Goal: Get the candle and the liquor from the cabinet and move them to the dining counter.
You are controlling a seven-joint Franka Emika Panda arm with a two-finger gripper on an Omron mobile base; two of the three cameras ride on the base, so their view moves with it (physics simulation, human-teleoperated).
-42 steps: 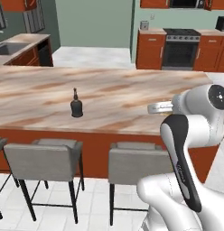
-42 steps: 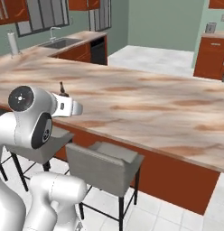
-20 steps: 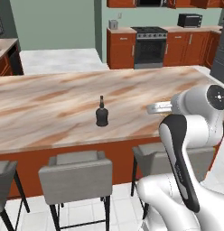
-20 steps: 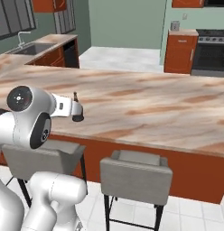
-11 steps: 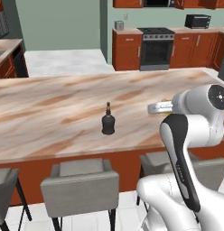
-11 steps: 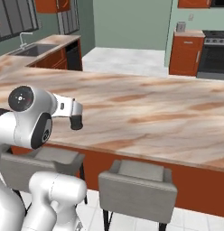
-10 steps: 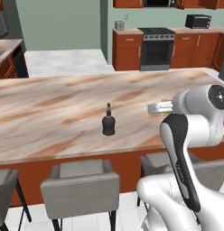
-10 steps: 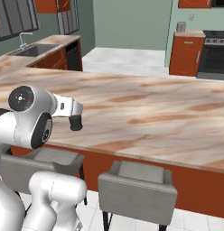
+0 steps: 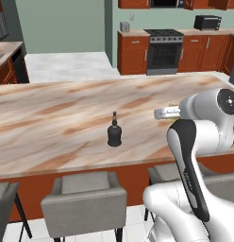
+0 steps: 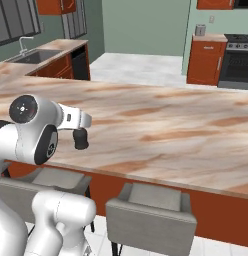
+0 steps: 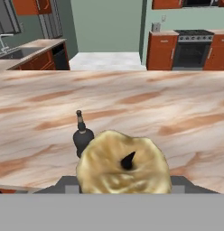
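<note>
Placement should be made on bare counter (image 9: 53, 113) well beside the liquor (image 9: 114, 133) already standing there, and the candle (image 11: 124, 164), apparently held between part-open jaws of the gripper (image 11: 124, 191), should be lowered upright before release.

You have the liquor (image 9: 114, 133) standing upright on the dining counter (image 9: 53, 123), toward its near edge, with stools (image 9: 86, 198) tucked under that edge in front of it. In the hand view the candle (image 11: 123, 163) sits close before the camera, just right of and in front of the liquor (image 11: 81, 135). Behind the dining counter lies open floor, then a stove (image 9: 162, 51) between low cabinets (image 9: 133, 54) along the far wall, and a sink (image 10: 31, 54) on the counter far left.
</note>
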